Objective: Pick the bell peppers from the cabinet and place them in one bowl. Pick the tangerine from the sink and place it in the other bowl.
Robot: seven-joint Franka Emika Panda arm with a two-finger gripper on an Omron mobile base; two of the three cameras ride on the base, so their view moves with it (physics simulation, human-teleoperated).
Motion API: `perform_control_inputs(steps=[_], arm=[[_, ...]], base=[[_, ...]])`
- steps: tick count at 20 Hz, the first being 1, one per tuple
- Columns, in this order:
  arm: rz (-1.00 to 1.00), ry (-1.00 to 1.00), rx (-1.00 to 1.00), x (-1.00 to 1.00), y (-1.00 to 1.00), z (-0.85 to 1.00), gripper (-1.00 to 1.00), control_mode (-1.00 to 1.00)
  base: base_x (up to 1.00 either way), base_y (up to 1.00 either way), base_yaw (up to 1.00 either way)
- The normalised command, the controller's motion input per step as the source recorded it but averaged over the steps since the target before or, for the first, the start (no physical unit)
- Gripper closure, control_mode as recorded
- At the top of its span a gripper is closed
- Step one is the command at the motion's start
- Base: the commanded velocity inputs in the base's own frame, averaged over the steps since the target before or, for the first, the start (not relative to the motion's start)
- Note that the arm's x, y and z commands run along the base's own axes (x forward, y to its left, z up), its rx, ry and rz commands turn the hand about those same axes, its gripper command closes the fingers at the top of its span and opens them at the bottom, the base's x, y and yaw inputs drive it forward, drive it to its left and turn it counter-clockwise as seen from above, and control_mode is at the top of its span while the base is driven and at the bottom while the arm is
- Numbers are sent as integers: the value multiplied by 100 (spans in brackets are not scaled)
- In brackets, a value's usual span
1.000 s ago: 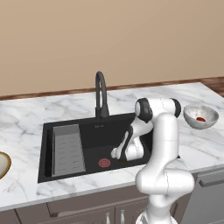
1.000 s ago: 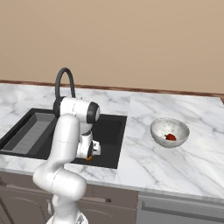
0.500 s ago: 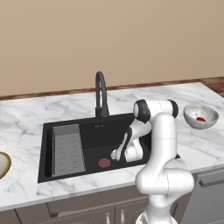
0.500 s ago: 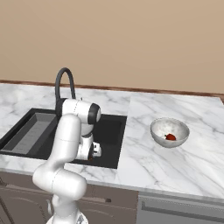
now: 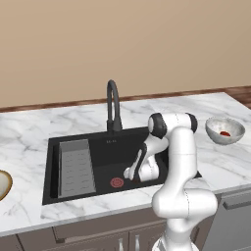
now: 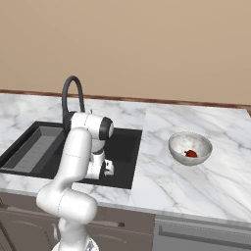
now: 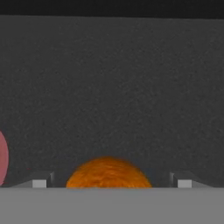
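Down in the black sink (image 5: 100, 147), my gripper (image 7: 111, 183) stands open, one fingertip on each side of the orange tangerine (image 7: 108, 173), which lies on the basin floor. In the left base view the hand (image 5: 132, 173) hangs low, just right of the pinkish-red drain (image 5: 116, 182). A red bell pepper (image 6: 191, 153) lies in the white-grey speckled bowl (image 6: 190, 147) on the counter to the right. The tan bowl (image 5: 2, 184) peeks in at the left edge. The cabinet is in view below the counter.
A black gooseneck tap (image 5: 113, 105) rises behind the sink. A grey ribbed rack (image 5: 76, 166) fills the basin's left part. Marble counter (image 6: 196, 186) spreads on both sides, with a beige wall behind it.
The hand has sunk a little lower into the basin, over the tangerine. The jaws have stayed wide apart.
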Motion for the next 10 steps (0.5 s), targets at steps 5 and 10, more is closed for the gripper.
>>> perform_control_inputs(steps=[5,10], arm=[[0,0,0,6,0,-7,-100,-100],[0,0,0,0,0,0,-100,-100]], base=[[0,0,0],[0,0,0]])
